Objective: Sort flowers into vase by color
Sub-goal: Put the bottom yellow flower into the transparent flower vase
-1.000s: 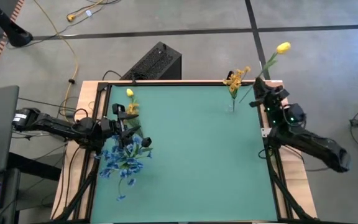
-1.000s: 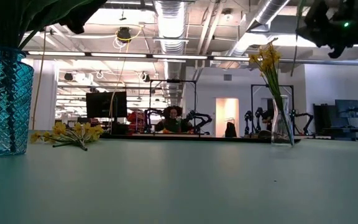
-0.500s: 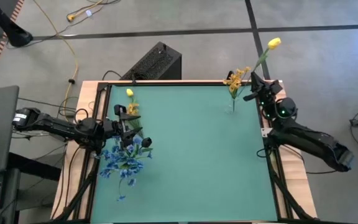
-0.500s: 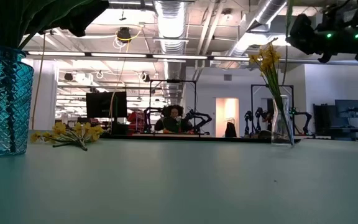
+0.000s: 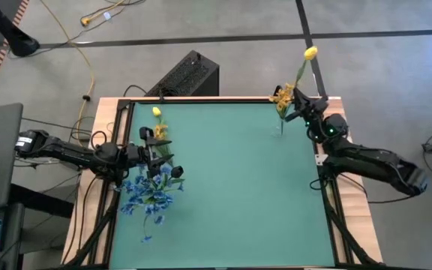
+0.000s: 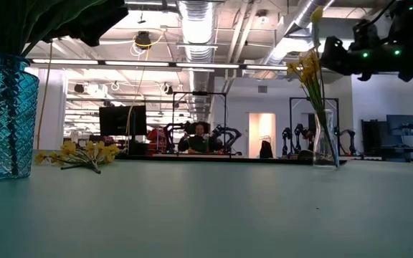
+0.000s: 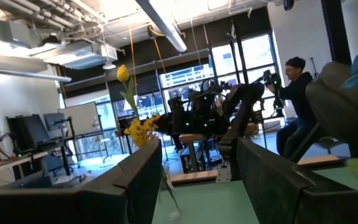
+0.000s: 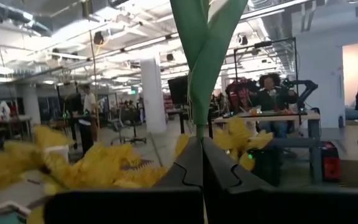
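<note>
1. Right wrist view is showing the right gripper (image 8: 202, 163) clamping its fingers fully together on the green stem of a yellow tulip (image 5: 310, 53), the bloom rising above.
2. It is hanging just over the clear vase (image 6: 326, 147) holding yellow blossoms at the table's (image 5: 231, 180) far right corner.
3. Judging by this, the tulip is being delivered; next the stem needs lowering into the vase's narrow mouth.
4. Left gripper (image 5: 153, 154) is waiting with fingers parted beside the blue flowers (image 5: 150, 193); more yellow flowers (image 5: 158, 129) are lying nearby.
</note>
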`<action>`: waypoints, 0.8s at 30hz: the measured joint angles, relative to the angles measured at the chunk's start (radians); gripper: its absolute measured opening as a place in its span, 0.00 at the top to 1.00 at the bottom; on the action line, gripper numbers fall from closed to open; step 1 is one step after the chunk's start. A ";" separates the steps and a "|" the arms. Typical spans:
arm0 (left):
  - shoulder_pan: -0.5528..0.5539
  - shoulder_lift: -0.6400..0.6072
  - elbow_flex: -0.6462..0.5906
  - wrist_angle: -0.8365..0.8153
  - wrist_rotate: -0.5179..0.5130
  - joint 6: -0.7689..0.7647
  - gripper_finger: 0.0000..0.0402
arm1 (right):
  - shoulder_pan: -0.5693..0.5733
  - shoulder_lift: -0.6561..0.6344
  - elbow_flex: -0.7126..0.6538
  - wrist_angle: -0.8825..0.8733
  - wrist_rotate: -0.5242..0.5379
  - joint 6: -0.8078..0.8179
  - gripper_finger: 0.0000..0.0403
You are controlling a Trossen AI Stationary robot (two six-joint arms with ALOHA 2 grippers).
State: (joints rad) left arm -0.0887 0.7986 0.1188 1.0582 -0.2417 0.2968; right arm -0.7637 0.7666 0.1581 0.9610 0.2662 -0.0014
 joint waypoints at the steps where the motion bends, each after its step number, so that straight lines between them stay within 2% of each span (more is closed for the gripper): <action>1: 0.000 0.000 0.000 -0.002 0.000 -0.005 0.50 | 0.007 0.002 0.000 -0.002 0.000 -0.012 0.96; 15: 0.000 0.000 0.000 -0.022 -0.001 -0.036 0.50 | 0.085 -0.002 0.000 -0.066 0.055 -0.138 0.95; 24: 0.000 0.000 0.000 -0.022 -0.001 -0.036 0.50 | 0.110 -0.002 0.000 -0.076 0.080 -0.163 0.86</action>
State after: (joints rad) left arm -0.0887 0.7986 0.1184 1.0363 -0.2424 0.2611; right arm -0.6537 0.7647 0.1585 0.8848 0.3466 -0.1644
